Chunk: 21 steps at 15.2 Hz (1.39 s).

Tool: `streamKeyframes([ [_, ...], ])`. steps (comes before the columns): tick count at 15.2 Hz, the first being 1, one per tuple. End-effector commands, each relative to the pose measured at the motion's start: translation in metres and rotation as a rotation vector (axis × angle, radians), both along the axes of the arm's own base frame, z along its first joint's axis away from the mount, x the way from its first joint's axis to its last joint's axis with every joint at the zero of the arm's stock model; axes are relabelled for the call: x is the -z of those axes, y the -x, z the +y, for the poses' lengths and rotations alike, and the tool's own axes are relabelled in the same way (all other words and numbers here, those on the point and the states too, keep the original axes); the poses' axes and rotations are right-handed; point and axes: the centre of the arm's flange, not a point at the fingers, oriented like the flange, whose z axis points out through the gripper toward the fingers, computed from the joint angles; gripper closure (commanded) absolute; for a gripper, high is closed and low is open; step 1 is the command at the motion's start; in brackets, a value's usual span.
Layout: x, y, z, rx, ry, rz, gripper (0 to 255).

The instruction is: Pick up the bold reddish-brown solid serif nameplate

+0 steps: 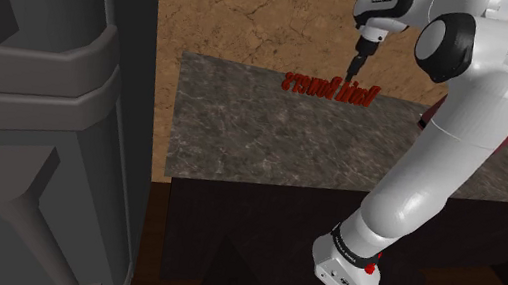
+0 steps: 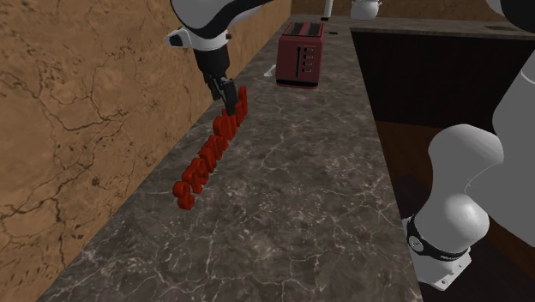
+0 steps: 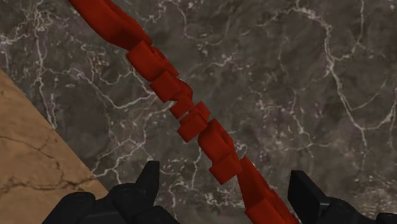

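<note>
The red serif nameplate [image 1: 328, 87] stands on edge on the dark marble counter [image 1: 263, 138], close along the brown stone wall. In the second exterior view the nameplate [image 2: 210, 150] runs toward the red appliance, and my gripper [image 2: 228, 103] hangs just over the end nearest that appliance. In the wrist view the nameplate [image 3: 191, 114] passes diagonally between my fingers, nearer one of them. My gripper [image 3: 224, 175] is open, its fingers wide apart and touching no letter. In the shoulder view my gripper [image 1: 354, 76] points down at the letters.
A dark red toaster-like appliance [image 2: 300, 54] stands on the counter beyond the nameplate's far end. The brown stone wall [image 2: 86, 103] lies right behind the letters. A large dark grey object [image 1: 35, 108] stands at the shoulder view's left. The counter's front edge [image 2: 386, 146] drops to dark cabinets.
</note>
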Motion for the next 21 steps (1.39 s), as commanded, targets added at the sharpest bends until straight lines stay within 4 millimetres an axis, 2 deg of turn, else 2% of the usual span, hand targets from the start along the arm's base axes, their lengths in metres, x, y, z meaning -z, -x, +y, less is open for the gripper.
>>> streamKeyframes([
  [1, 0.01, 0.0, -0.002, -0.001, 0.001, 0.0, 0],
  [4, 0.026, 0.0, -0.002, -0.001, 0.001, 0.0, 0],
  [6, 0.029, 0.0, -0.002, -0.001, 0.001, 0.0, 0],
  [7, 0.029, 0.0, -0.001, -0.001, 0.001, 0.0, 255],
  [16, 0.029, 0.0, -0.002, -0.001, 0.001, 0.0, 255],
  [21, 0.003, 0.0, -0.002, -0.001, 0.001, 0.0, 255],
])
